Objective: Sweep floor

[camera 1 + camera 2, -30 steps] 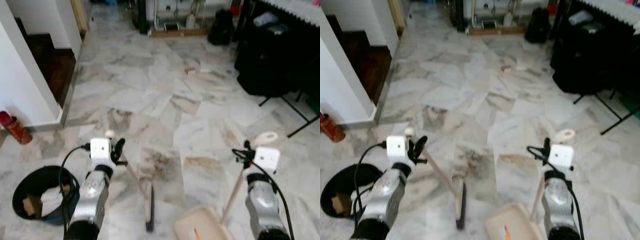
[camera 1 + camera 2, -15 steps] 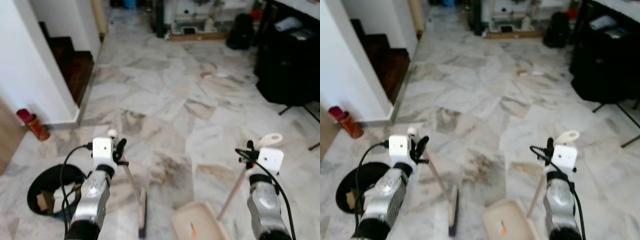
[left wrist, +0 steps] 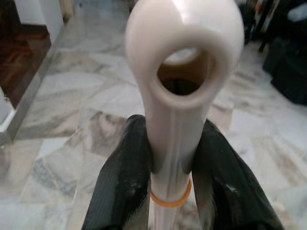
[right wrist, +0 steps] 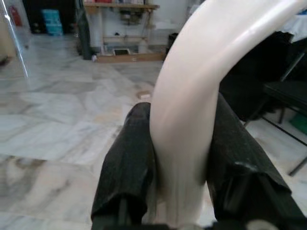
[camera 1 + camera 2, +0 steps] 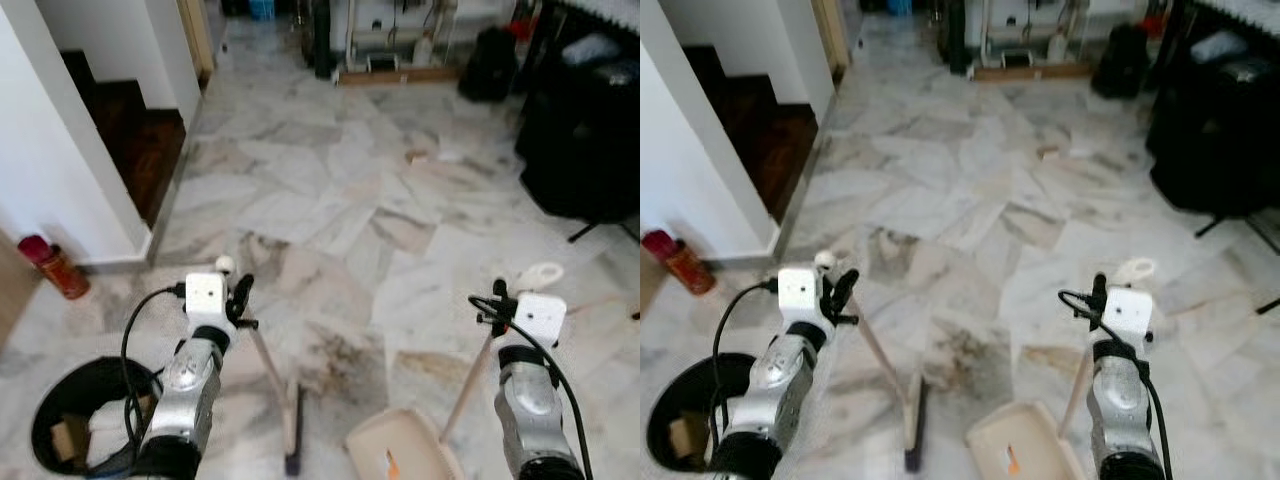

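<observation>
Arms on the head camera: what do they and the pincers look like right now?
Both arms are silver, rounded metal tubes. The left arm and right arm each end in a dark collar under a white boxy wrist module, with a black cable looping down beside it. The left pincer and right pincer have two matte black, rounded fingers.

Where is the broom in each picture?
Left eye view: broom slants from the left gripper down to the floor, low and left of middle.
Right eye view: low, left of middle, beside the dustpan.
Left wrist view: its handle tip stands between the black fingers.
Right wrist view: not in it.
Shared landmark: the dustpan.
</observation>
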